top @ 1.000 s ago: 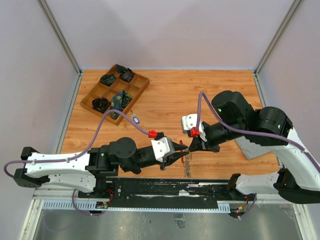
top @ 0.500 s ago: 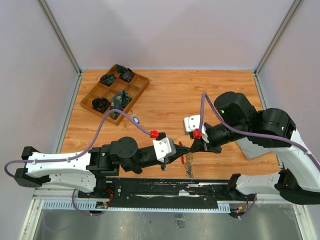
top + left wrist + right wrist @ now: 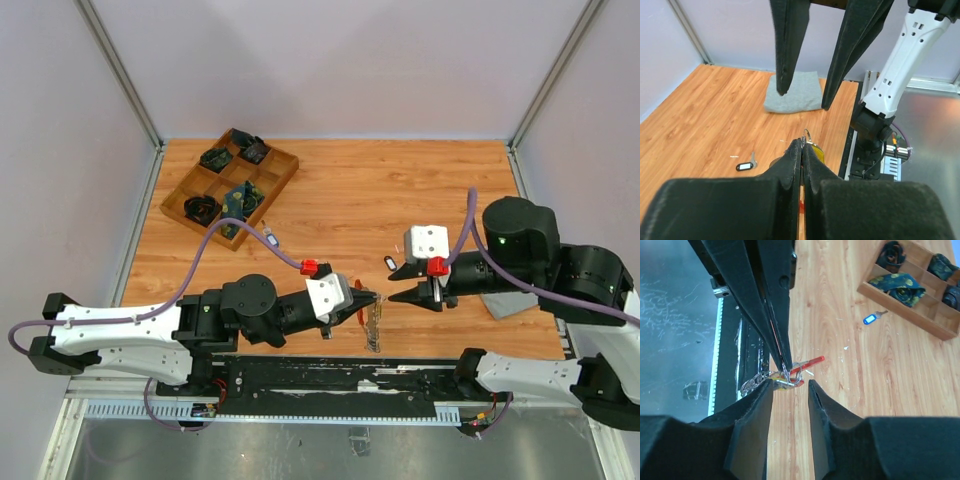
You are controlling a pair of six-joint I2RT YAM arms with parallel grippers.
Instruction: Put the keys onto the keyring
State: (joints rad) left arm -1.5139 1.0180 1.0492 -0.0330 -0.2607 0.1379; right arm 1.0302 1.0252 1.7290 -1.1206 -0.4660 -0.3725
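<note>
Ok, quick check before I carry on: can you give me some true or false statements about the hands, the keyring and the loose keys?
1. The left hand is shut on the keyring. True.
2. The right hand grips the keyring too. False: its jaws stand open and grip nothing.
3. A blue key lies on the table beside the tray. True.
4. The black key sits in a tray compartment. False: it lies on the bare table, far from the tray.
5. The keyring lies flat on the table with no hand on it. False: the left hand holds it by its ring.
</note>
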